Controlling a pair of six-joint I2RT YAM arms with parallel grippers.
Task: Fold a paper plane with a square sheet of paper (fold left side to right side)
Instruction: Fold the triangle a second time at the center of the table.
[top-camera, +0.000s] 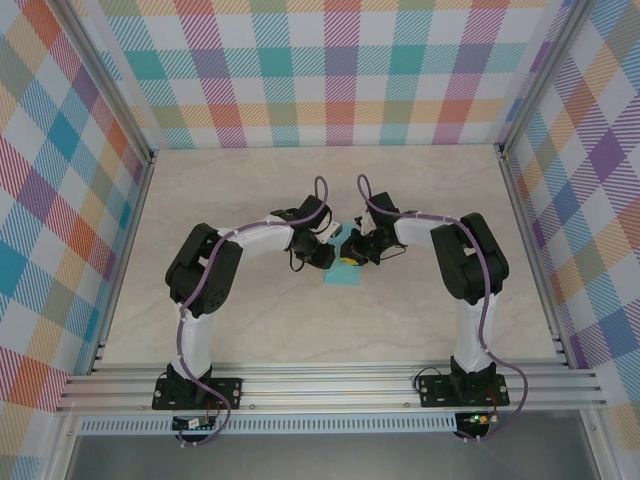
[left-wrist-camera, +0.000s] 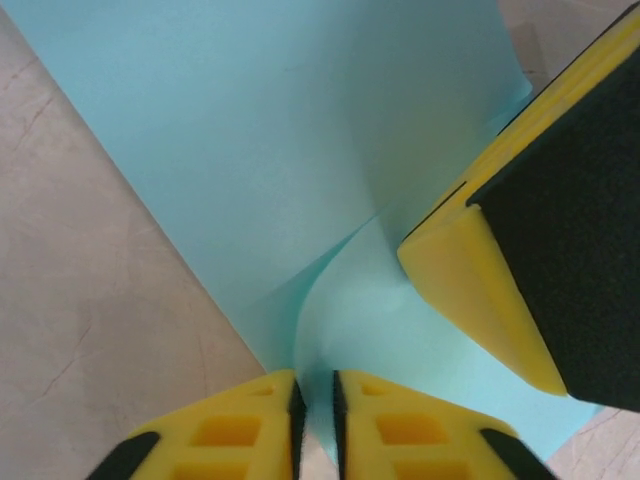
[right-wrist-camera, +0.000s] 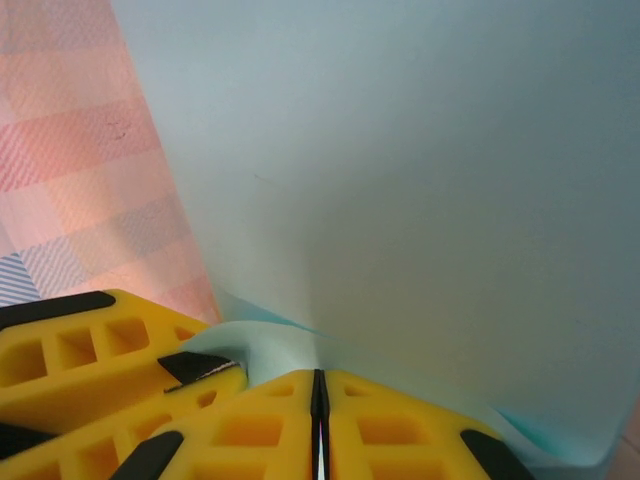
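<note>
Since the fold has to carry the left side over to the right, what matters is that the square sheet of paper (left-wrist-camera: 300, 150) spreads up-frame from the left fingers (left-wrist-camera: 230, 435), a raised curl running into the slit between them; we cannot tell whether they grip it; the right fingers (right-wrist-camera: 400, 430) are clenched on the sheet; both arms meet at the middle of the table (top-camera: 250, 330), so the right fingers, at the right edge of the left wrist view, crowd the path.

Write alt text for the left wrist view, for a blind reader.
A thin turquoise sheet of paper lies on a beige marbled table, one part curling up. Its edge sits between the slightly parted yellow fingers of the left end effector; the right end effector touches it.
</note>
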